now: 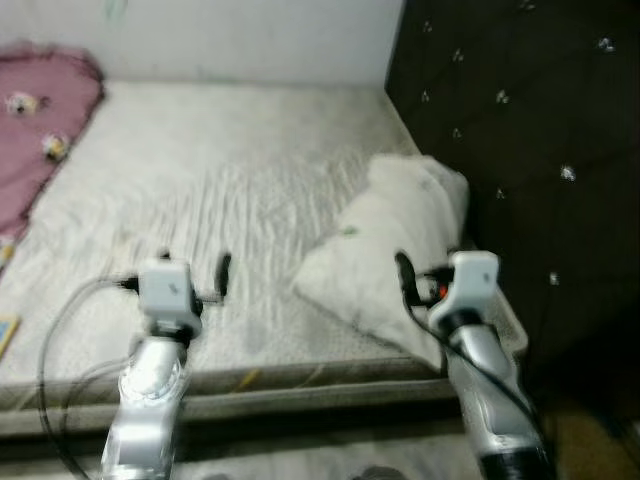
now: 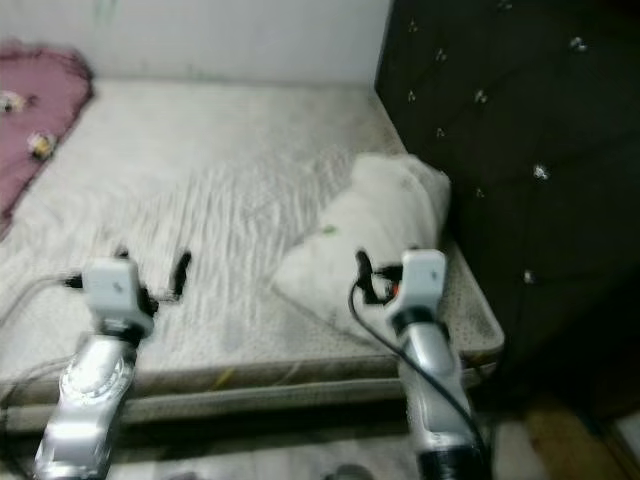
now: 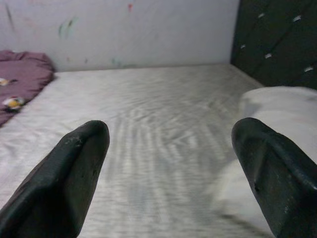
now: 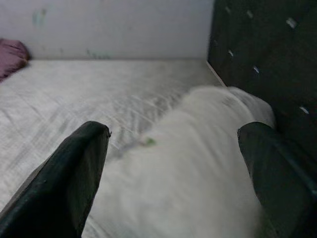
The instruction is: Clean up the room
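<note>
A white pillow (image 1: 390, 240) lies crumpled on the right side of the bed (image 1: 220, 170), close to the dark headboard. My right gripper (image 4: 173, 163) is open, held just above the pillow's near end at the bed's front edge, with nothing between its fingers (image 1: 403, 272). My left gripper (image 3: 171, 163) is open too and hovers over the bare sheet at the front left, empty. A maroon blanket (image 1: 35, 120) with small printed figures on it lies at the bed's far left.
A dark tufted headboard (image 1: 520, 150) stands along the right side. A pale wall (image 1: 250, 40) closes the back. The mattress's front edge (image 1: 300, 380) runs just ahead of my arms. A yellow item (image 1: 5, 335) shows at the left border.
</note>
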Motion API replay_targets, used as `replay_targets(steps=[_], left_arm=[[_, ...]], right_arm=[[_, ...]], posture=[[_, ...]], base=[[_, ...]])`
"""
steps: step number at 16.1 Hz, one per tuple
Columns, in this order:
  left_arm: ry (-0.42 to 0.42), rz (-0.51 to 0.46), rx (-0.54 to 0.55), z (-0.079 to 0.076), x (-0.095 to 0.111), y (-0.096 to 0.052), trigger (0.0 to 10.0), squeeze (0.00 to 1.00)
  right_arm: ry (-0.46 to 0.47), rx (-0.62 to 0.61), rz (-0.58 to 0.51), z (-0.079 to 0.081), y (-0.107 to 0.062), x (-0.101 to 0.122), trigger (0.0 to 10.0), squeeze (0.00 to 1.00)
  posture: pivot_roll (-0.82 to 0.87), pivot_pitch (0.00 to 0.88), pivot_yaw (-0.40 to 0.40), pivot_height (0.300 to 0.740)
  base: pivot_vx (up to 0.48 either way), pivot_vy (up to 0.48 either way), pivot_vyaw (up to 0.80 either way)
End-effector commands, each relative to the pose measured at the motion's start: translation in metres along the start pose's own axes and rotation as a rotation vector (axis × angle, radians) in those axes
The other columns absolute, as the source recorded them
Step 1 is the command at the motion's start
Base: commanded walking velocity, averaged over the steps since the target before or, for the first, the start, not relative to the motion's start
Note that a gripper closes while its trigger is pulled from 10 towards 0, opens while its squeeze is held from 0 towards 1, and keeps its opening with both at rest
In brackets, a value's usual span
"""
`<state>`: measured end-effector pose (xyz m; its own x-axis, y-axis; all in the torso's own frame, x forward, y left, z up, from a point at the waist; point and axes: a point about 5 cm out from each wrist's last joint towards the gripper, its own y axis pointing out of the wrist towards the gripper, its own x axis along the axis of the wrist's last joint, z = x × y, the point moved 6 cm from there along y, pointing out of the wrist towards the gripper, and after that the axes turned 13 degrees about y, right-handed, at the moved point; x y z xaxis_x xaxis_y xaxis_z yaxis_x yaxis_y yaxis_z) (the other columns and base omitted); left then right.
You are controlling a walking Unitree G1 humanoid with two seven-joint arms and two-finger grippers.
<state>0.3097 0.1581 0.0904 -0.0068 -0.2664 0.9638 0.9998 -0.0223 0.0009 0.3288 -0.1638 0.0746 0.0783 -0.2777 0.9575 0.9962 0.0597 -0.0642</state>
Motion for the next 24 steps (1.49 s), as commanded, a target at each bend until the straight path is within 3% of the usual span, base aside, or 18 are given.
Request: replay_targets(steps=[1,3,5,11,13,20,24], left_arm=[[0.034,-0.015,0.038,0.012,0.004,0.0,10.0,0.0],[0.021,0.029,0.121,0.024,-0.003,0.0,10.0,0.0],[0.01,0.04,0.124,0.026,-0.006,-0.002,10.0,0.0],[-0.048,0.01,0.031,0.009,-0.003,-0.003,10.0,0.0],[-0.04,0.007,0.019,0.007,-0.003,-0.003,10.0,0.0],[-0.042,0.0,-0.012,0.003,-0.003,-0.002,10.0,0.0],[-0.063,0.015,-0.03,-0.001,-0.005,-0.001,10.0,0.0]], right_arm=[[0.011,-0.003,-0.024,0.002,0.003,0.008,10.0,0.0],[0.023,0.037,0.001,0.016,0.001,-0.002,10.0,0.0],[0.032,0.033,0.011,0.016,0.0,-0.004,10.0,0.0],[0.011,0.007,0.006,0.012,-0.002,-0.004,10.0,0.0],[0.006,0.05,-0.001,0.018,-0.002,-0.002,10.0,0.0],[0.015,0.06,0.023,0.015,0.002,-0.002,10.0,0.0],[-0.04,0.058,0.043,0.015,0.004,-0.004,10.0,0.0]], posture=[[-0.01,0.0,-0.026,0.74],[-0.01,0.0,-0.015,0.74],[-0.02,0.0,-0.007,0.74],[-0.03,0.0,-0.005,0.74],[-0.03,0.0,-0.005,0.74],[-0.03,0.0,-0.011,0.74],[-0.03,0.0,-0.011,0.74]], base=[[0.0,0.0,0.0],[0.0,0.0,0.0],[0.0,0.0,0.0],[0.044,0.0,0.0],[0.278,0.0,0.0],[0.333,0.0,0.0],[0.316,0.0,0.0]])
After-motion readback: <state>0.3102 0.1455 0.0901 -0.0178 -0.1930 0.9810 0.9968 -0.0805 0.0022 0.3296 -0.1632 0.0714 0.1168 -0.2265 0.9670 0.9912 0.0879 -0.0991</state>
